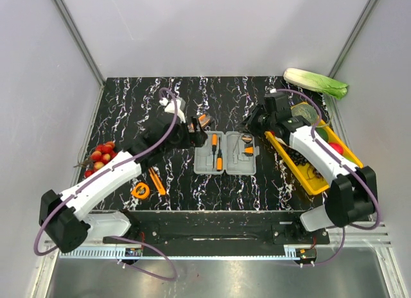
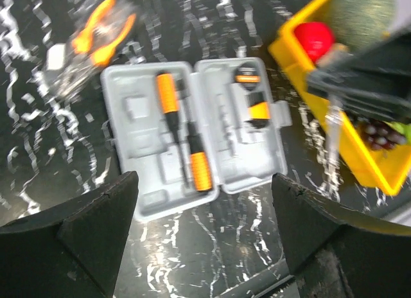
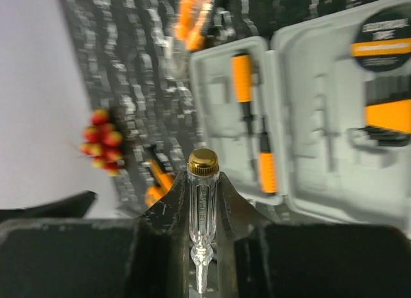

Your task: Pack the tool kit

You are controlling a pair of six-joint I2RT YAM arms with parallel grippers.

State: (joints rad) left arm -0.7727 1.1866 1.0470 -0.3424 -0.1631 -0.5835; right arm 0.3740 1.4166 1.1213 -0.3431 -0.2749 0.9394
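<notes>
Red fruit (image 1: 99, 158) lies far left. The left claw (image 2: 205, 227) gapes wide, holding nothing, just left of the open grey case (image 1: 226, 153) at table centre, two screwdrivers (image 2: 168, 96) inside. The right claw (image 3: 203, 211) clamps a clear-handled screwdriver (image 3: 203, 179), beside the yellow tray (image 2: 376, 176).

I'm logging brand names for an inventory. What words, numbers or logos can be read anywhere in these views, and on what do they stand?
Round black label in the grey case: pale print above an orange stripe, too blurred to read.
Clear-handled screwdriver in the right tool: small print along the handle, too small to read.
Nothing else shows legible text.
</notes>
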